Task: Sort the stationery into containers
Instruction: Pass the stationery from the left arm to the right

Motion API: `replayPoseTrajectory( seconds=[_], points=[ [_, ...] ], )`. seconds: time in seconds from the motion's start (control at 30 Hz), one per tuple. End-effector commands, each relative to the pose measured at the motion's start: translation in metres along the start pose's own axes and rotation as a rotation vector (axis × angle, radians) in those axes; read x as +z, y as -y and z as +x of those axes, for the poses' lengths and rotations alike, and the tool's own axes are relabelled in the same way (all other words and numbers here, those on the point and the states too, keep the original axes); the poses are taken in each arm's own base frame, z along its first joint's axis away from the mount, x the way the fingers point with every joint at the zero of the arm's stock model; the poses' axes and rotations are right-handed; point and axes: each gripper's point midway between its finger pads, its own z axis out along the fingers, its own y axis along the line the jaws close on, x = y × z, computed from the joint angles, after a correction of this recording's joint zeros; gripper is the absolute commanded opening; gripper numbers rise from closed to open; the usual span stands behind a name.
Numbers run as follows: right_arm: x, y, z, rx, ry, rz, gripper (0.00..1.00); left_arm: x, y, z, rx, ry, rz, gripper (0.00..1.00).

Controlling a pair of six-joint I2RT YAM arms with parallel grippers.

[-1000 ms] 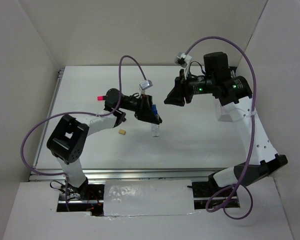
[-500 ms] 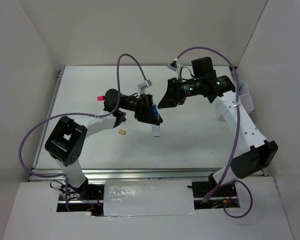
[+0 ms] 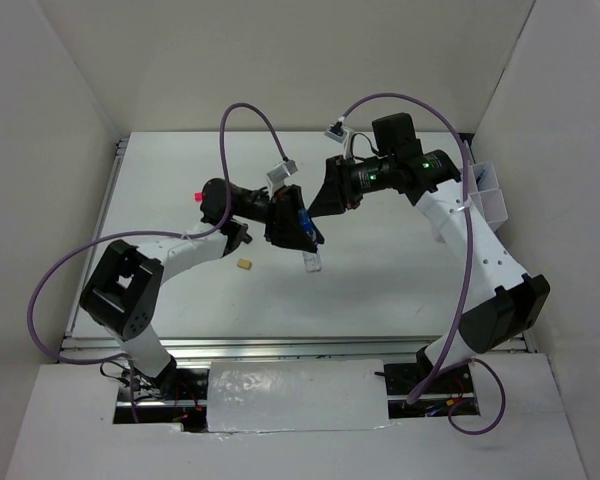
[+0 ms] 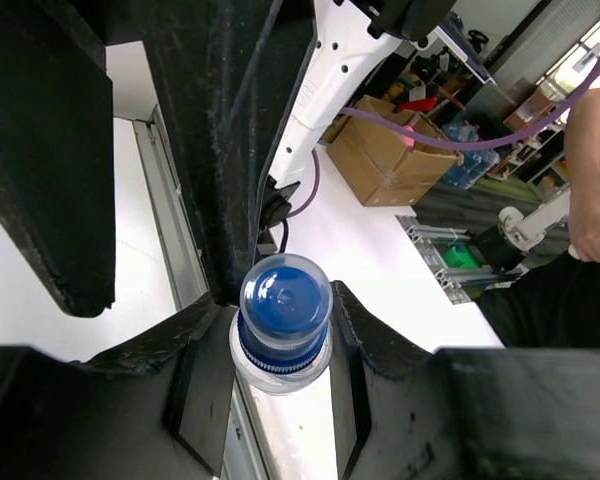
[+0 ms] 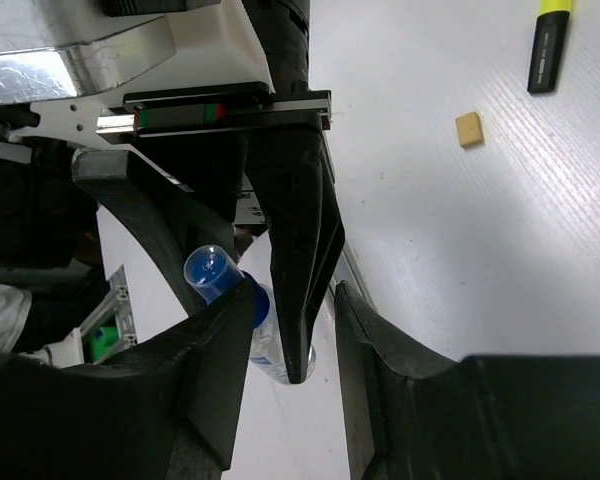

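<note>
My left gripper (image 3: 302, 232) is shut on a clear bottle with a blue cap (image 3: 304, 221), held above the table's middle. The left wrist view shows the cap (image 4: 285, 318) pinched between the jaws at my left gripper (image 4: 280, 345). The bottle's clear body (image 3: 310, 262) hangs below. My right gripper (image 3: 320, 203) is open and right next to it. In the right wrist view my right gripper (image 5: 295, 300) has its fingers on either side of a left finger, and the bottle (image 5: 230, 295) is just beside them. The clear organiser tray (image 3: 485, 195) stands at the far right.
A tan eraser (image 3: 244, 264) lies on the table left of the bottle and shows in the right wrist view (image 5: 469, 129). A pink highlighter's tip (image 3: 197, 196) pokes out behind the left arm. A yellow highlighter (image 5: 550, 40) lies past the eraser.
My right gripper has swung left and closed the gap to the left gripper. The left gripper has kept hold of the bottle and barely shifted.
</note>
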Motion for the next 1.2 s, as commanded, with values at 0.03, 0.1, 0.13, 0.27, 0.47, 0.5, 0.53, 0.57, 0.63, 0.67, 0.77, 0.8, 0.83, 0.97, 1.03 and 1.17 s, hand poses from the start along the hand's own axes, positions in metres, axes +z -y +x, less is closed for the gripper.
replayPoseTrajectory(
  seconds=[0.03,0.1,0.13,0.27,0.47,0.5,0.53,0.57,0.63,0.67,0.77,0.8,0.83,0.97,1.03,1.17],
  points=[
    [-0.006,-0.023,-0.017,-0.119,0.049,-0.05,0.45,0.002,0.013,-0.007,0.127,0.01,0.014,0.01],
    [-0.012,-0.025,-0.022,-0.144,0.07,-0.041,0.46,0.001,0.01,-0.005,0.116,0.007,0.011,0.0],
    [-0.013,-0.022,-0.024,-0.151,0.078,-0.021,0.46,0.001,0.011,-0.004,0.115,0.008,0.014,0.0],
    [-0.02,-0.02,-0.036,-0.207,0.112,0.031,0.51,0.001,0.004,-0.002,0.083,0.008,0.013,0.0],
    [-0.023,-0.036,-0.036,-0.226,0.107,-0.035,0.53,0.001,0.002,-0.001,0.071,0.008,0.016,0.0],
    [-0.02,-0.04,-0.033,-0.23,0.096,-0.05,0.53,0.001,0.001,0.0,0.069,0.009,0.014,0.0],
    [-0.017,-0.041,-0.031,-0.24,0.087,-0.056,0.53,0.001,0.001,0.0,0.066,0.008,0.014,0.0],
    [-0.016,-0.041,-0.028,-0.241,0.078,-0.055,0.53,0.001,0.001,0.0,0.066,0.007,0.015,0.0],
    [-0.007,-0.044,-0.021,-0.264,0.051,-0.07,0.53,0.001,0.001,-0.001,0.071,0.007,0.015,0.0],
    [-0.005,-0.045,-0.017,-0.264,0.041,-0.072,0.53,0.002,0.001,-0.002,0.071,0.009,0.014,0.0],
    [0.003,-0.043,-0.008,-0.259,0.01,-0.076,0.53,0.001,0.001,-0.001,0.068,0.006,0.013,0.0],
    [0.004,-0.041,-0.006,-0.254,0.003,-0.075,0.53,0.001,0.001,-0.002,0.07,0.007,0.012,0.0],
    [0.006,-0.04,-0.005,-0.252,0.0,-0.077,0.53,0.001,0.002,-0.001,0.068,0.005,0.013,0.0],
    [0.009,-0.037,-0.003,-0.243,-0.012,-0.08,0.51,0.001,0.002,0.0,0.07,0.005,0.013,0.0],
    [0.009,-0.035,-0.002,-0.241,-0.017,-0.075,0.49,0.001,0.003,-0.001,0.074,0.005,0.014,0.0],
    [0.011,-0.027,0.005,-0.223,-0.033,-0.067,0.48,0.001,0.003,-0.001,0.077,0.007,0.014,0.0]
  ],
)
